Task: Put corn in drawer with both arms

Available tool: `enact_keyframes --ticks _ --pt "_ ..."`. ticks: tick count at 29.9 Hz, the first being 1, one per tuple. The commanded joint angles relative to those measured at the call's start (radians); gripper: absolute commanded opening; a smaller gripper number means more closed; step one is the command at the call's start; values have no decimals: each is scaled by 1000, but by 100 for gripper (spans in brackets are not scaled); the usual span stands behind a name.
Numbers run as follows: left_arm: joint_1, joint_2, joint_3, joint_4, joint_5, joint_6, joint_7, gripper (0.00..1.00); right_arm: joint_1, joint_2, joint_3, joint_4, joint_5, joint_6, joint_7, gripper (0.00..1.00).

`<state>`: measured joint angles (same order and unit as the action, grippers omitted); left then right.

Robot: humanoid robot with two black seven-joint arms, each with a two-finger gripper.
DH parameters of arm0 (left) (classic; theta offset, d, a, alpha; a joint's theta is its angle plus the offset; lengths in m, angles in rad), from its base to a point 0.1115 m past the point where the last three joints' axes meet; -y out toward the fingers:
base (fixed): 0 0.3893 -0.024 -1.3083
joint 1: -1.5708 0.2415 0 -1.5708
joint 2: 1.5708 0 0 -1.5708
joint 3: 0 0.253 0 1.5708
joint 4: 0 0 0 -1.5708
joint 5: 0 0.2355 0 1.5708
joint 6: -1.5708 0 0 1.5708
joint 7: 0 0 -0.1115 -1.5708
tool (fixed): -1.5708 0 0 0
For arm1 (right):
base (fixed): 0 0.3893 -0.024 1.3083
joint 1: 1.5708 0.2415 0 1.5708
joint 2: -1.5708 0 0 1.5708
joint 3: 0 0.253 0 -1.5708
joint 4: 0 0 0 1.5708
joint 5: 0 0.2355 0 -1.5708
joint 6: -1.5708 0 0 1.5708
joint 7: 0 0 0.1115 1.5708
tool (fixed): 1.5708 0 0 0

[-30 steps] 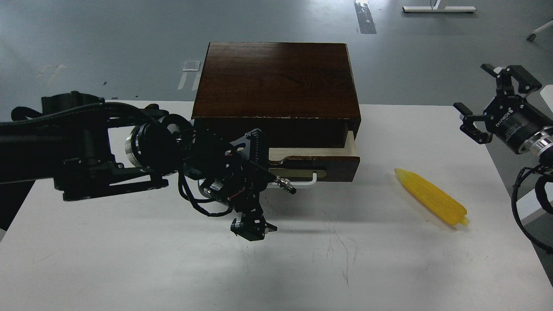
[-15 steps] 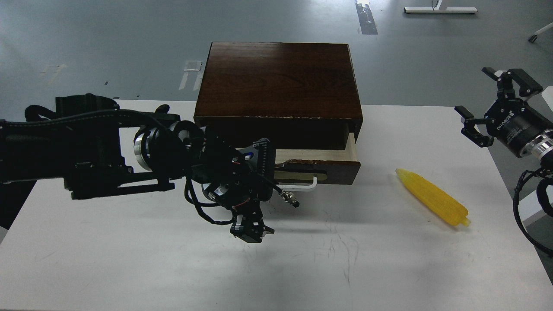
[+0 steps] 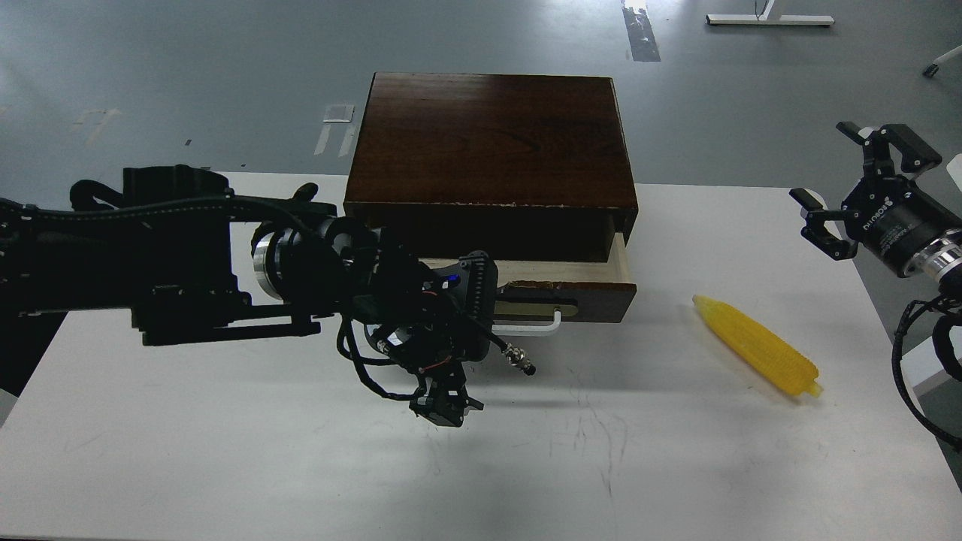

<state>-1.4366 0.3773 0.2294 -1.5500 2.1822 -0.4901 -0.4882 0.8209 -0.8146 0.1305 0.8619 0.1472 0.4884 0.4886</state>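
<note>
The yellow corn [image 3: 755, 346] lies on the white table [image 3: 225, 451] to the right of the cabinet, tapered end toward the drawer. The drawer [image 3: 597, 297] is pulled out a little and shows a strip of pale interior. Its white handle [image 3: 545, 326] is partly hidden by my left wrist. My left gripper [image 3: 447, 407] points down at the table just in front of the drawer's left half. It is small and dark and holds nothing that I can see. My right gripper [image 3: 845, 180] is open and empty above the table's right edge, well behind the corn.
The dark brown cabinet [image 3: 488, 135] stands at the back middle of the table. My left arm's thick links and cables [image 3: 188, 263] cover the table's left back part. Grey floor lies beyond the table. A cable loop [image 3: 913, 353] hangs at the right edge.
My left arm has moved a little to the right along the drawer front, and its gripper is slightly lower. The corn, the drawer and my right gripper have stayed in place.
</note>
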Motion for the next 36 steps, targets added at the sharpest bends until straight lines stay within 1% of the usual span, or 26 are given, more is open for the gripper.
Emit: enact_keyframes --ticks 1,16,24,36 --pt "-10 0 15 1 -1 1 0 98 0 0 0 0 0 0 0 100" --pt "-13 0 18 1 -1 1 0 98 -2 0 0 0 0 0 0 100" --pt "-36 0 68 1 -1 1 0 98 -2 -2 0 0 0 0 0 100" --pt "-54 -1 65 -1 -1 1 0 98 -5 0 0 -1 0 0 0 100"
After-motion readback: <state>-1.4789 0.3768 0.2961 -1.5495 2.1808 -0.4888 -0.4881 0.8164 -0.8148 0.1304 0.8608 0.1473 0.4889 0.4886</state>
